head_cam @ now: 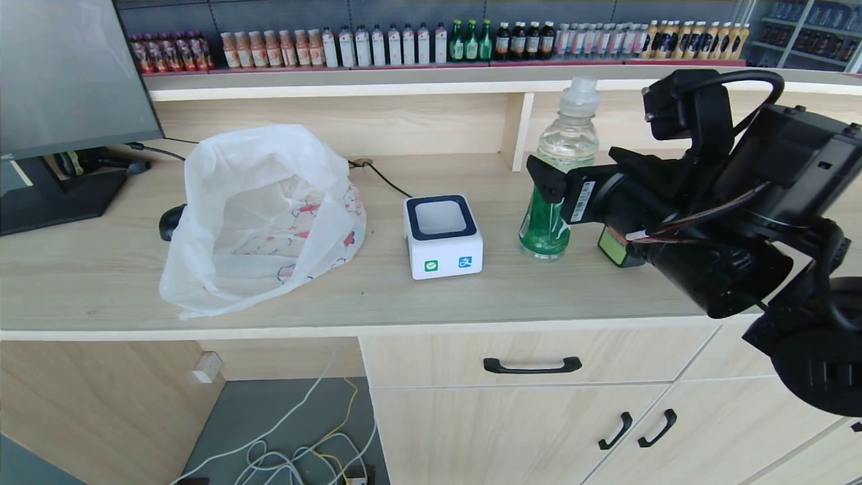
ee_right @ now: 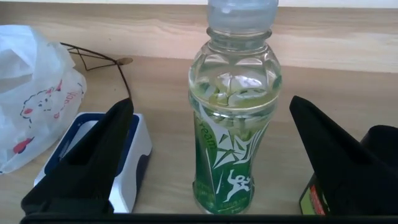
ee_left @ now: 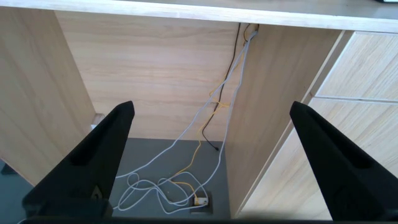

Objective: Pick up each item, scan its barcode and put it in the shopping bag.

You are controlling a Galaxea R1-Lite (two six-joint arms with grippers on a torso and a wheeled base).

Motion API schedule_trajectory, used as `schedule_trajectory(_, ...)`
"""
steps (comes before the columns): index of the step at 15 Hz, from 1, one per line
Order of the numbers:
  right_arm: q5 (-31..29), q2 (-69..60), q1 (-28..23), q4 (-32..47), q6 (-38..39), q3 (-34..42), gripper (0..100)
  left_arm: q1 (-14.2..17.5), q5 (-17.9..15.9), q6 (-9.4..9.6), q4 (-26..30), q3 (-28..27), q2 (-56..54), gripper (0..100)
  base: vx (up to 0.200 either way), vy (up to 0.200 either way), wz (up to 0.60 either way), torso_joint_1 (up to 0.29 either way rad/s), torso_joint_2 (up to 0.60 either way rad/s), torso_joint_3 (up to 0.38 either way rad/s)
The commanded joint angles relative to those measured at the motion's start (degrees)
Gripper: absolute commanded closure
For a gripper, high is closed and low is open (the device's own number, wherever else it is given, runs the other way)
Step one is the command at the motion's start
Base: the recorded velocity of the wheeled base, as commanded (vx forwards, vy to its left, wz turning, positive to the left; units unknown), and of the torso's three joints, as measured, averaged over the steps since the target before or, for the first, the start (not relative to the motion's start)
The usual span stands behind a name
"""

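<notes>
A clear bottle [head_cam: 560, 151] with a green label and a pale cap stands upright on the counter, right of the white scanner box [head_cam: 442, 236]. My right gripper [head_cam: 553, 178] is open just short of it. In the right wrist view the bottle [ee_right: 233, 124] appears between the two spread fingers [ee_right: 93, 162], which do not touch it. A white plastic shopping bag [head_cam: 262, 202] sits open-mouthed on the counter left of the scanner. A small green-labelled item [head_cam: 616, 246] lies partly hidden behind my right arm. My left gripper [ee_left: 211, 109] is open and hangs in front of the counter, holding nothing.
A monitor on a black stand [head_cam: 64, 101] occupies the counter's back left. A raised shelf with a wooden divider [head_cam: 518, 128] runs behind the bottle. Drawers with black handles [head_cam: 532, 366] sit under the counter, and cables [ee_left: 186, 180] lie on the floor in the open bay.
</notes>
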Motion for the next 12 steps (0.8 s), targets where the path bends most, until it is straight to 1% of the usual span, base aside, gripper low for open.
schedule_trajectory(1, -0.2, 2.1, -0.5, -0.1, -0.1, -1.4, 0, 0.0, 0.0, 0.02, 0.0, 0.0, 0.0, 0, 0.0, 0.0, 0.0, 0.0, 0.0, 0.0)
schedule_trajectory(5, -0.3, 4.3, -0.7, -0.2, -0.1, -3.5, 0, 0.0, 0.0, 0.02, 0.0, 0.0, 0.0, 0, 0.0, 0.0, 0.0, 0.0, 0.0, 0.0)
schedule_trajectory(7, -1.9, 5.1, -0.6, -1.3, -0.1, -3.4, 0, 0.0, 0.0, 0.02, 0.0, 0.0, 0.0, 0, 0.0, 0.0, 0.0, 0.0, 0.0, 0.0)
schedule_trajectory(9, -3.0, 7.7, -0.7, -6.6, -0.1, -3.6, 0, 0.0, 0.0, 0.02, 0.0, 0.0, 0.0, 0, 0.0, 0.0, 0.0, 0.0, 0.0, 0.0)
schedule_trajectory(10, -4.5, 9.3, -0.7, -10.0, -0.4, -3.5, 0, 0.0, 0.0, 0.02, 0.0, 0.0, 0.0, 0, 0.0, 0.0, 0.0, 0.0, 0.0, 0.0)
schedule_trajectory(12, -7.4, 11.2, -0.4, -13.5, -0.6, -3.4, 0, 0.0, 0.0, 0.02, 0.0, 0.0, 0.0, 0, 0.0, 0.0, 0.0, 0.0, 0.0, 0.0)
